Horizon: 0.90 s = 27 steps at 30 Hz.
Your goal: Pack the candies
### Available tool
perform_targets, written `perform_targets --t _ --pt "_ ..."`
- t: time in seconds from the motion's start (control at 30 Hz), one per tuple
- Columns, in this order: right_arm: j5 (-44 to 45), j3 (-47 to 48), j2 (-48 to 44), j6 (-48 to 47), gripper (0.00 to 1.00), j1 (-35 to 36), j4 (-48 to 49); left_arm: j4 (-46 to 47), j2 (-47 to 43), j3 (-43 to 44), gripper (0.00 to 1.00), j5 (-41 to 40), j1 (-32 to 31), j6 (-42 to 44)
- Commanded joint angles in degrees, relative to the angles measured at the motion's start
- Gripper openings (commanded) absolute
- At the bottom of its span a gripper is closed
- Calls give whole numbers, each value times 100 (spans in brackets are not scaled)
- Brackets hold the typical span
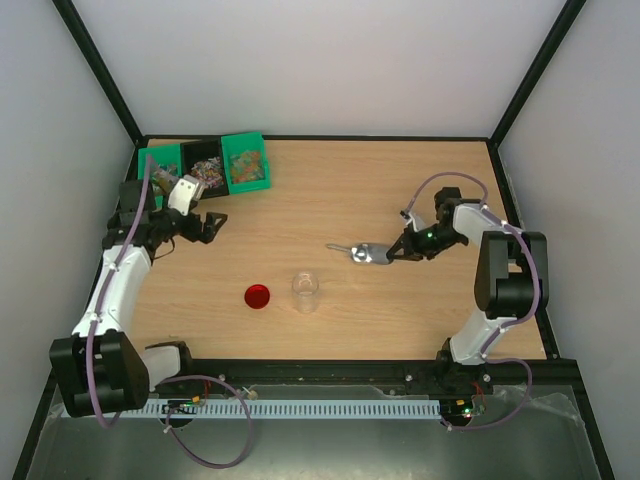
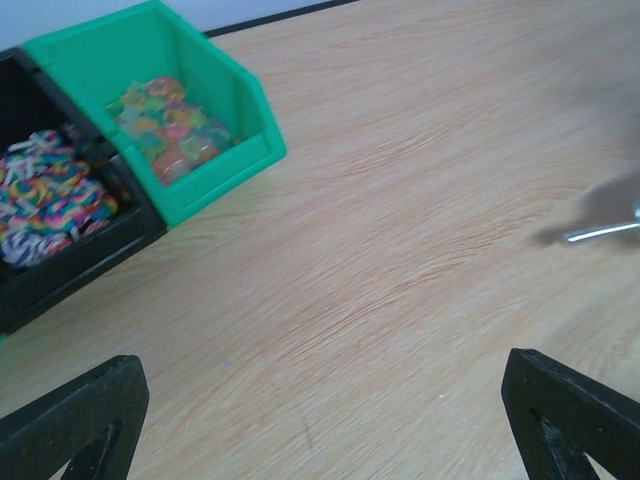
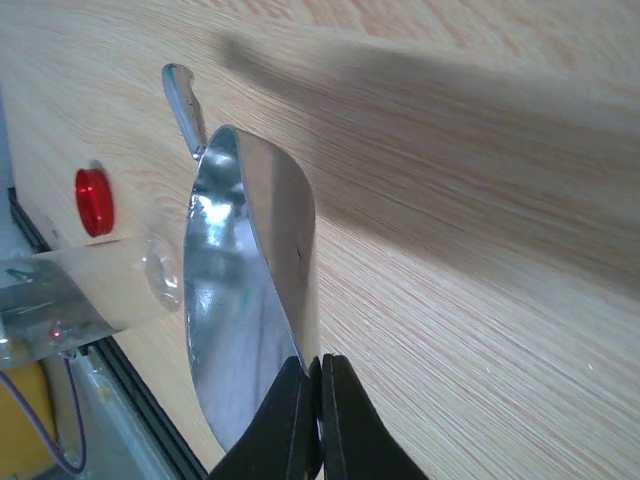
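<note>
Candies (image 1: 245, 170) lie in open bins at the upper left of the overhead view. They fill a green bin (image 1: 245, 141) and a black bin (image 1: 203, 148) touching its left side. Left claw (image 1: 212, 224) hangs just below these bins, jaws wide, holding nothing. Right claw (image 1: 397, 250), right of centre, is pinched onto a metal scoop (image 1: 370, 254) whose handle points left. Whether the scoop rests on the desk (image 1: 400, 190) cannot be told. A red lid (image 1: 257, 296) and a clear cup (image 1: 306, 292) stand near each other at lower centre, well apart from the bins.

Left wrist view: both bins sit at upper left, mixed-colour sweets in each. The claw's fingertips (image 2: 80, 420) stand at opposite lower corners over bare wood. The scoop handle shows blurred at the right edge.

Right wrist view: the fingers (image 3: 285, 430) are closed tight on the scoop bowl's rim at bottom centre. Lid and cup appear at the left edge.
</note>
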Motion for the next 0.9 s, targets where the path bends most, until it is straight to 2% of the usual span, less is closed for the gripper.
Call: perform_targets --t 0.0,0.17,0.33,0.43,0.6,0.87 --pt "-743 380 -147 -392 1 -11 -384 -844 210 617 99 946 -49 914" --pt "-1172 882 -141 -822 1 -11 -869 -1459 266 945 99 1599 -176 1667" --pt "-1591 1514 -92 -1407 1 215 -1567 -1625 112 1026 100 1705 -690 2181" --pt "-1721 1871 -58 -1616 1 494 -1933 -1623 0 1014 97 1645 -1096 2484" --pt "-1829 2334 -17 -1804 1 999 -2343 -1748 -24 1099 87 1273 -1872 3021" --pt "-1901 2618 -35 -1608 2 1581 -2370 -1705 232 1349 76 897 -2459 3030"
